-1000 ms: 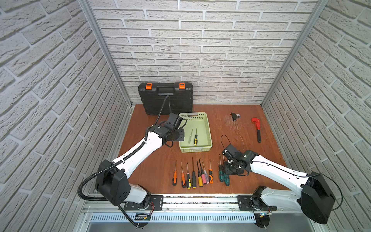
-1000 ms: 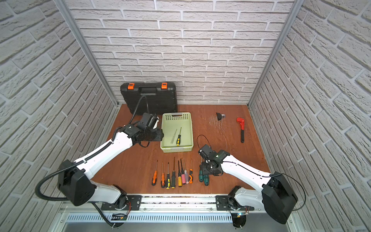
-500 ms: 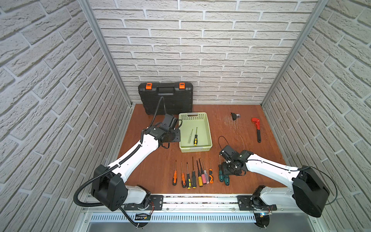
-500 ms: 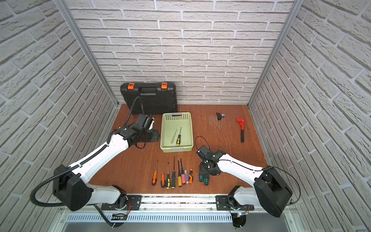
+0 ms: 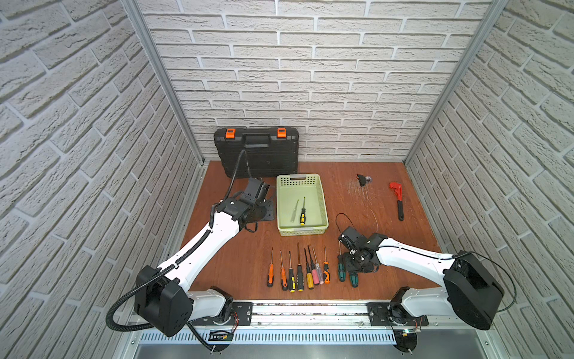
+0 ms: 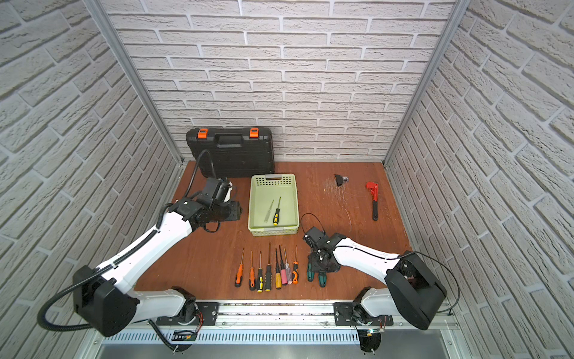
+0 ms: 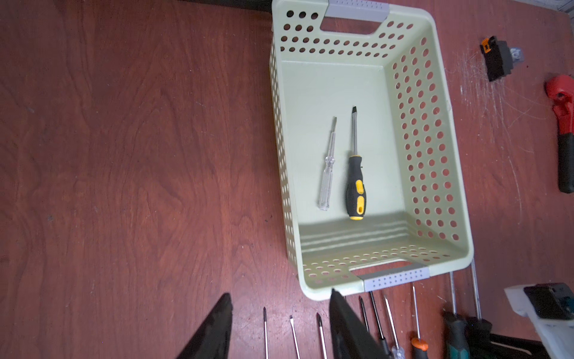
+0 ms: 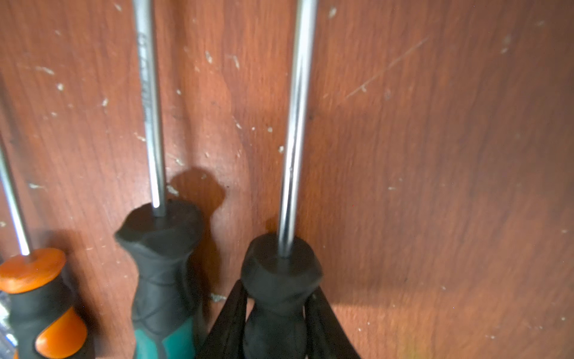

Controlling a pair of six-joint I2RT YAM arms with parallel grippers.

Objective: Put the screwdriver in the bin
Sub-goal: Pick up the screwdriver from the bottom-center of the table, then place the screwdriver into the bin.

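Green-handled screwdriver [image 5: 353,278], lower right of centre: grasp step, handle pinched in right gripper [image 8: 276,290]. Next: lift, carry to bin [image 5: 302,230]. Left gripper [image 7: 281,293] half open, empty.

the reddish wooden table [image 5: 248,258] in front of me is scuffed with pale scratches toward its far right. a black toolcase [image 5: 267,158] stands at the back wall, and the pale green bin [image 5: 302,230] sits just in front of it. a small black part [image 5: 361,179] and a red pipe wrench [image 5: 398,202] lie far right. near me, eight screwdrivers [image 5: 299,273] lie in a row, then a green-handled one [image 5: 341,271], then the screwdriver [image 5: 353,278] at the right end.
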